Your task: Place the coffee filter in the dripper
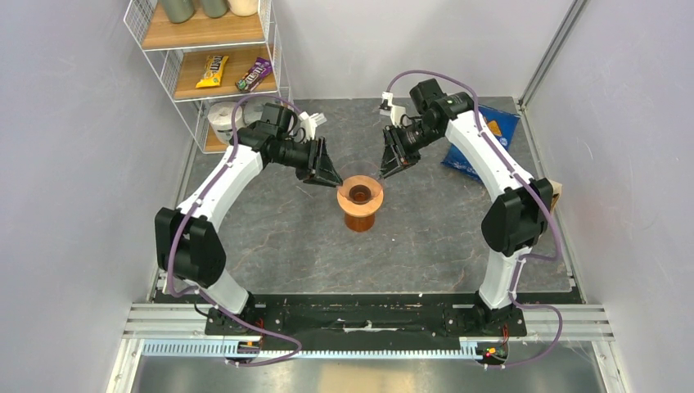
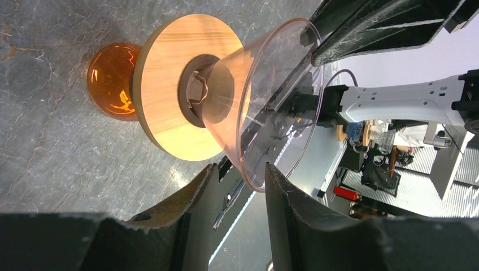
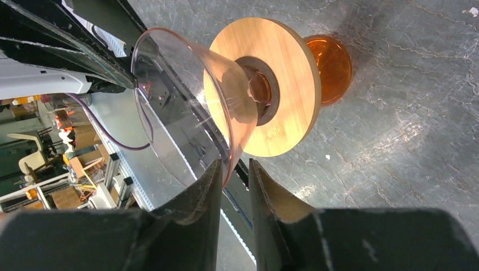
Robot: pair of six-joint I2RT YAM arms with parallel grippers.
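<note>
The dripper [image 1: 360,199] stands upright mid-table, with an orange-brown base, a wooden collar and a clear cone on top. The cone is empty in the left wrist view [image 2: 169,84] and the right wrist view [image 3: 282,84]. My left gripper [image 1: 331,175] is at its left rim, open, with the clear rim edge between the fingertips [image 2: 241,169]. My right gripper [image 1: 391,168] is at its right rim, narrowly open, with the rim edge just between the tips [image 3: 234,164]. I see no coffee filter in any view.
A wire shelf rack [image 1: 205,65] stands at the back left with candy bars and a white paper roll [image 1: 219,119]. A blue crisp bag [image 1: 483,143] lies at the back right under the right arm. A small tan object [image 1: 557,195] shows behind the right elbow.
</note>
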